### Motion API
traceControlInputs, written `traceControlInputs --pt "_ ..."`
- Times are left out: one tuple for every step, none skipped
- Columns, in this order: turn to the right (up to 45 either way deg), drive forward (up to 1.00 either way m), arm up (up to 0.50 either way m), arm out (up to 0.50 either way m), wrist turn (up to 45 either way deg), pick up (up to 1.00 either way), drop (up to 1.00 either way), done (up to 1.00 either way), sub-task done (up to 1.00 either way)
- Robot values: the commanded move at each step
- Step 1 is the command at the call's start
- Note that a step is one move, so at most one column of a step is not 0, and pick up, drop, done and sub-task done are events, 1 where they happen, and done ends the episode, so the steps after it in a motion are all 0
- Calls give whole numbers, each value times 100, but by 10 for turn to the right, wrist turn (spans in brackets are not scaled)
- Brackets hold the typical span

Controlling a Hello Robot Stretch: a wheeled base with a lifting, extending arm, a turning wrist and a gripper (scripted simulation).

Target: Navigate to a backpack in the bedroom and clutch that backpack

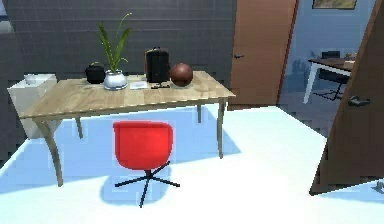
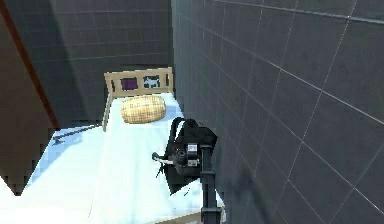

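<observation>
Lower centre, arm side view: I see the gripper [image 2: 163, 160] at the backpack [image 2: 192, 133] on the bed [image 2: 122, 155]. I cannot tell the jaws' state or whether it holds anything.

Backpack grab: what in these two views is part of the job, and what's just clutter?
Job:
- dark backpack, lying on the bed
- end effector, at the backpack; cannot tell whether it holds anything

Just lying about:
- pillow
- wooden desk
- red chair
- potted plant
- brown ball
</observation>
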Motion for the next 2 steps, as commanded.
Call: traceControlInputs --pt "0 0 -30 0 0 0 0 0 0" --pt "0 0 0 0 0 100 0 0 0"
